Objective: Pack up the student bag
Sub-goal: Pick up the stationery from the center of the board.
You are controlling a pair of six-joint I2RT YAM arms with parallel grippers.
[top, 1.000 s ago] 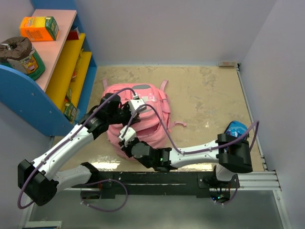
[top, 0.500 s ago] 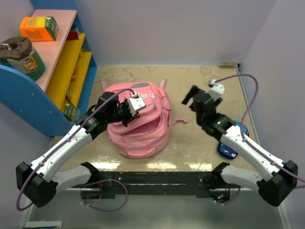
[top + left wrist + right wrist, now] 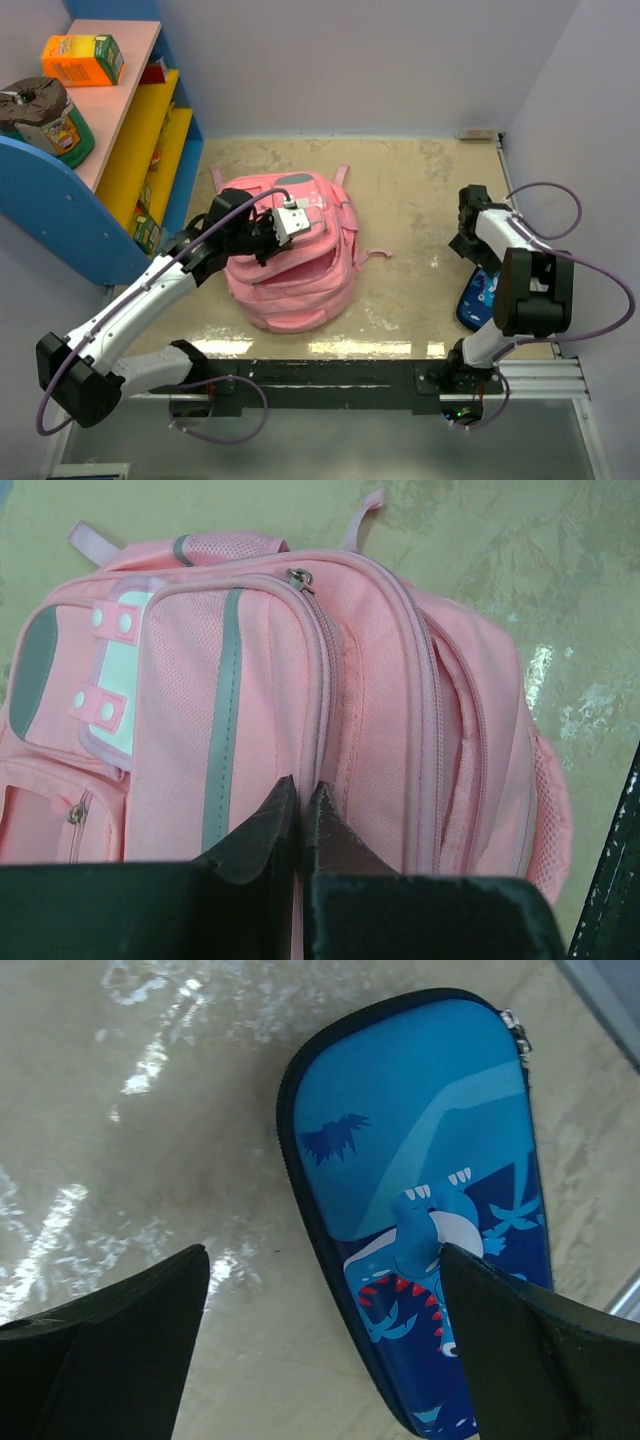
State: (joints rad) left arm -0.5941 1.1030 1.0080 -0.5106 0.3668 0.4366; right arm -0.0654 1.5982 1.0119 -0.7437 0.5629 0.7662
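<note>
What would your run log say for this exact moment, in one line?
left hand: shut, at zip seam of pink backpack | right hand: open, over blue pencil case

A beige marbled desk (image 3: 420,200) carries a blue, rounded zip pouch (image 3: 420,1220) printed with a toothy cartoon creature. The pouch lies flat near the desk's right edge. At the far left stands a shelf unit with blue side panels (image 3: 50,200), a pink top board (image 3: 115,100) and yellow lower shelves (image 3: 140,150). An orange carton (image 3: 82,58) and a round tin with a green label (image 3: 45,120) sit on top. Small green-and-yellow boxes (image 3: 147,232) stand on a lower shelf. A small pale block (image 3: 478,134) lies at the far right corner.
</note>
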